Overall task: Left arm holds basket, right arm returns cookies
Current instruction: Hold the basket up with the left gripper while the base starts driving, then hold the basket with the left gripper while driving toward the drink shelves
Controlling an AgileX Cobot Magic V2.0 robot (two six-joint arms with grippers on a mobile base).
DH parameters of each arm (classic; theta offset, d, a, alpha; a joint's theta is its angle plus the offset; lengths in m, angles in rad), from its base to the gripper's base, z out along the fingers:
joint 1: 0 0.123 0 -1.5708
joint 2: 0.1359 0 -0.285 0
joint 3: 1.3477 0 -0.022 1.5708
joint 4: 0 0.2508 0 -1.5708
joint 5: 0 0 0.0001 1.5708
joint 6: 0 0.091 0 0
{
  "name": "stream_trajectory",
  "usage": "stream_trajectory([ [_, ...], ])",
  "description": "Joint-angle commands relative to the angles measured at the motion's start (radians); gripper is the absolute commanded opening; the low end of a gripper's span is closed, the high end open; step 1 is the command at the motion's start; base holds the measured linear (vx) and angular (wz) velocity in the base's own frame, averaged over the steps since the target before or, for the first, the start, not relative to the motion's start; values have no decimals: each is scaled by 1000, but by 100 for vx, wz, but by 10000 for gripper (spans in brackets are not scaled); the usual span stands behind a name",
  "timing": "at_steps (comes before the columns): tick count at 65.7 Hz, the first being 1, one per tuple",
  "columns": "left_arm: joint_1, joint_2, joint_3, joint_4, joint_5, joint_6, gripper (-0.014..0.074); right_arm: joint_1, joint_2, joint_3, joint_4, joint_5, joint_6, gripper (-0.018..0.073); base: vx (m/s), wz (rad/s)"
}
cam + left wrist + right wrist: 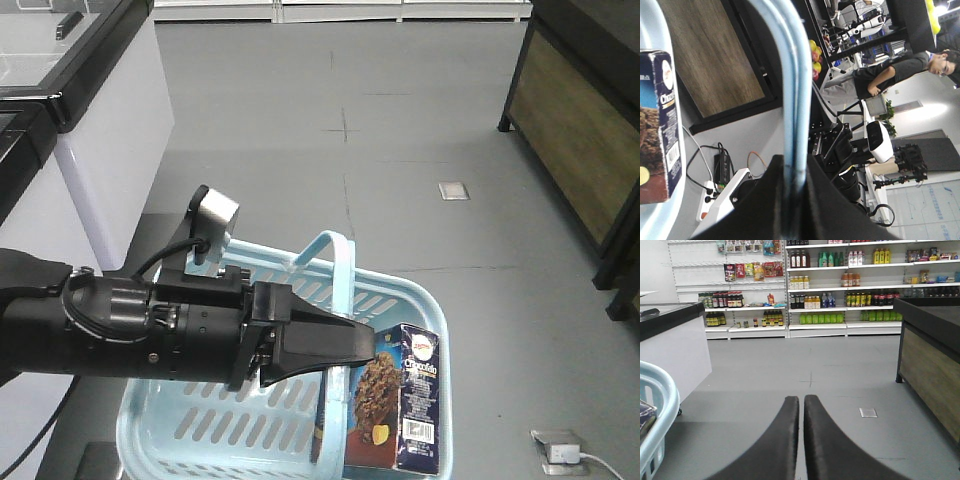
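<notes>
The left arm point(120, 325) reached across the basket point(200, 425) from its left side; the left gripper point(366, 347) was clamped on the arched handles point(792, 95), which the wrist view showed drawn together and pinched between the two black jaws, so the jaws stood only as far apart as the paired handles allowed; a small silver-grey camera block point(214, 214) sat on top of the arm, above the basket's back-left corner.

The cookies point(395, 400) stood upright inside the basket, against its right-hand wall, printed face turned toward the front camera; no gripper touched the box; the left wrist view caught the same box just inside the pale blue rim.

The right gripper point(801, 440) hung off to the right of the basket, clear of it; its two dark fingers point(780, 445) were pressed nearly together with only a thin slit between them, and nothing was held there; the basket's rim showed at the left edge of that view.

Beyond the basket lay bare grey floor point(330, 90); further off, past the floor, stood shelves point(840, 287) of bottles; a dark wood-panelled counter point(930, 360) stood to the basket's right.
</notes>
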Motion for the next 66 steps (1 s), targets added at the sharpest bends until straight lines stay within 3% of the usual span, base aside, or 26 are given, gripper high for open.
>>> stream_trajectory([
  [1,-6,-32,-36,-119,44,20,-3,-1,-13,18,-8,-70,-4,-11,31,11],
  [66,-6,-32,-36,-120,44,20,-3,-1,-13,18,-8,-70,-4,-11,44,2],
])
